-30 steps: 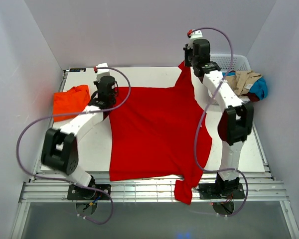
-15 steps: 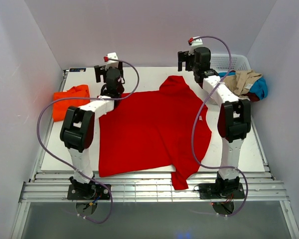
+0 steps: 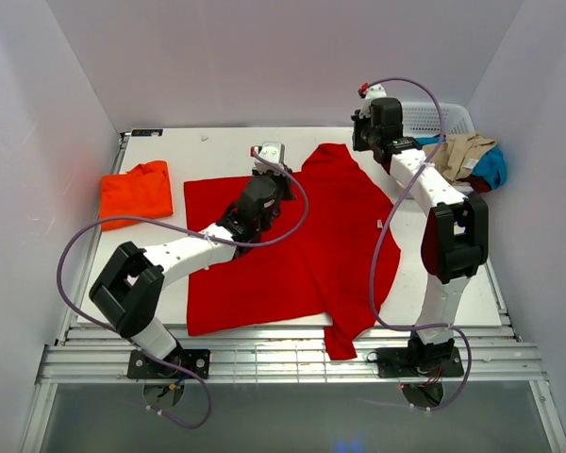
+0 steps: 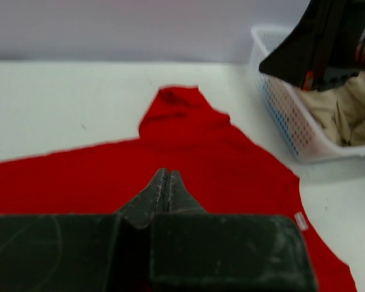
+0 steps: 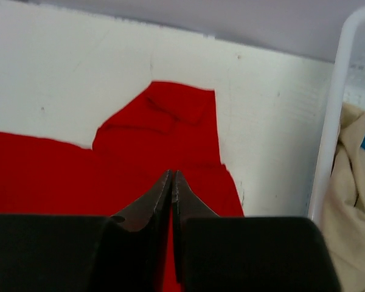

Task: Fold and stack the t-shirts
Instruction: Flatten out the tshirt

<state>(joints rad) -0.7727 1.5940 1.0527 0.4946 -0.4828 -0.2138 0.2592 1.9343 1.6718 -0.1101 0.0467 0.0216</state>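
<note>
**Top view.** A red t-shirt (image 3: 302, 250) lies spread open across the middle of the white table (image 3: 217, 142). One sleeve (image 3: 328, 156) points to 12 o'clock. The other sleeve (image 3: 340, 338) hangs over the table's near edge at 6 o'clock. A folded orange t-shirt (image 3: 135, 191) rests at 9 o'clock, apart from the red one. A white basket (image 3: 439, 115) stands at 2 o'clock and holds a beige garment (image 3: 462, 151) and a blue garment (image 3: 493, 168).

**Left wrist view.** The left gripper (image 4: 165, 175) is above the red cloth, towards its 11 o'clock side. Its two fingers are pressed together at the tips, and nothing can be seen between them. The 12 o'clock sleeve lies beyond the tips, with the basket at 2 o'clock.

**Right wrist view.** The right gripper (image 5: 171, 174) is over the shirt just short of the same sleeve. Only a hairline gap separates its fingers, and no cloth is caught in it. The basket rim and the beige garment appear at 3 o'clock.
</note>
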